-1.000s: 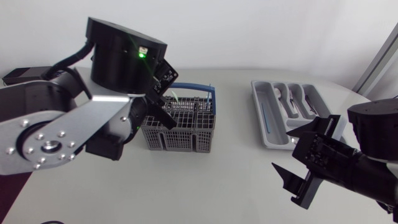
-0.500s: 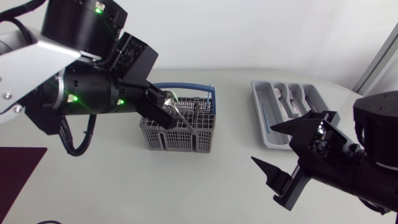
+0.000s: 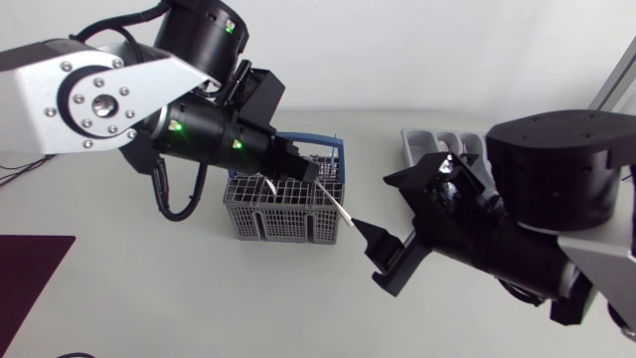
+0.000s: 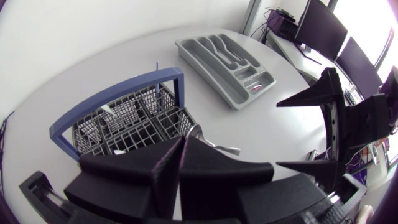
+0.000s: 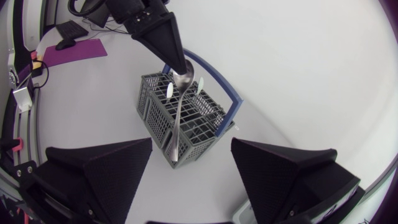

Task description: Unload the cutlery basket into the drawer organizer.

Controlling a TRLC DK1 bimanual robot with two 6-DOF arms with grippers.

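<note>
White tabletop (image 3: 199, 298) runs under both my arms. Nearest me, my right gripper (image 5: 191, 149) is spread wide and holds nothing. Its two fingers stand just short of the handle of one spoon (image 5: 179, 118). My left gripper (image 5: 179, 62) is pinched tight on that spoon's bowl, above one grey cutlery basket (image 5: 158, 118) with a blue handle. Two pale utensil tips show inside the basket, and I can't count the rest. Farthest off lies one grey drawer organizer (image 4: 205, 65), which my right arm half hides in the head view.
</note>
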